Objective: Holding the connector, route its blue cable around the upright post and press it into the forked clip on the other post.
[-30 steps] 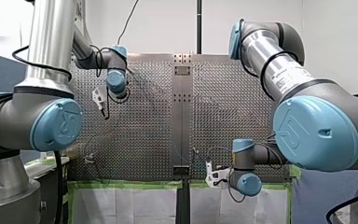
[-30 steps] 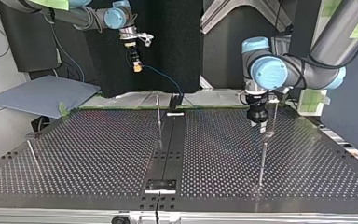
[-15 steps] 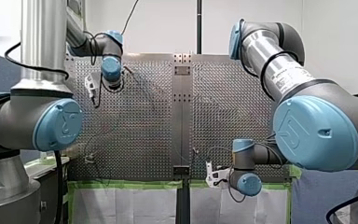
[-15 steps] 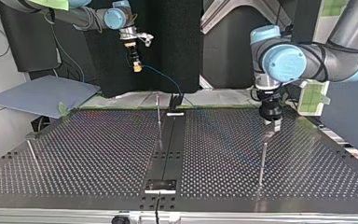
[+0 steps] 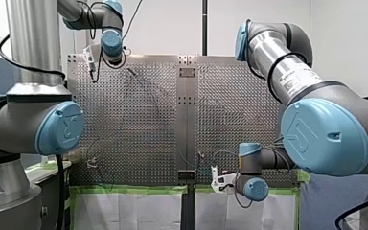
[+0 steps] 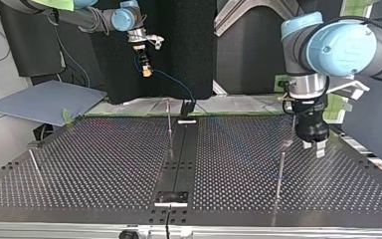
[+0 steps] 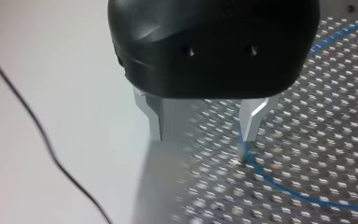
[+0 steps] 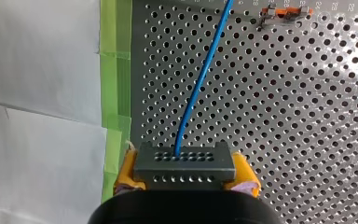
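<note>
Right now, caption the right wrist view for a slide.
My right gripper clamps the connector, its blue cable trailing over the perforated table.

Table: perforated metal table (image 6: 104, 164), dark centre strip (image 6: 179, 154).
Standing on it: slim post (image 6: 169, 119) beside the strip; second post (image 6: 279, 172) at the top view's right.
Edge: green tape (image 5: 129, 189).

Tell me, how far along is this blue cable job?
Done: my right tool grips the dark grey connector block between yellow pads. In hand: it holds the block raised, the thin blue cable sagging to a black mount, touching no post. Left: looping the thin upright metal post and pressing the cable into the small clip atop the other post. My left tool hangs open, empty.
</note>
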`<state>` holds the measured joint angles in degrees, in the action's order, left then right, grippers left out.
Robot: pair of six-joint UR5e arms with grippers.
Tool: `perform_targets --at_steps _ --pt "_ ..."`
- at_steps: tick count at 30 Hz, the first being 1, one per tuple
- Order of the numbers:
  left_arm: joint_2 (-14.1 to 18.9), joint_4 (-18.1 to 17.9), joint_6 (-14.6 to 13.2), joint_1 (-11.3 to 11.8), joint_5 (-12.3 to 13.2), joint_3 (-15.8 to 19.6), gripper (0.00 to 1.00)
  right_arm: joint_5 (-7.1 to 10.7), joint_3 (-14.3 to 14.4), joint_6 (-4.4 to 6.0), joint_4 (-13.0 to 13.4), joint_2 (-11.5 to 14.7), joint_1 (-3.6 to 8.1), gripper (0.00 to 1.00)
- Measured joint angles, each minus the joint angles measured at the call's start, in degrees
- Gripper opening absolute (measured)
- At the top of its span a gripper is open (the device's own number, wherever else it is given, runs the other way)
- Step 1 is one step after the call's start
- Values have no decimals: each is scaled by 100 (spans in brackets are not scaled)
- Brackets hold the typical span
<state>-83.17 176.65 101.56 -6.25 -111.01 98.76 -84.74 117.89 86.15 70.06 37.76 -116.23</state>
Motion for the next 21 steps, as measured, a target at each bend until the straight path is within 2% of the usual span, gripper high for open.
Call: perform_targets --at_steps 5,14,21 --pt "213 211 -27 0 149 -212 80 0 -3 11 0 0 8 0" --pt "620 669 -165 -61 597 -641 80 0 -11 32 0 0 17 0" --pt "538 976 -199 -62 906 -700 80 0 -60 17 -77 0 8 0"
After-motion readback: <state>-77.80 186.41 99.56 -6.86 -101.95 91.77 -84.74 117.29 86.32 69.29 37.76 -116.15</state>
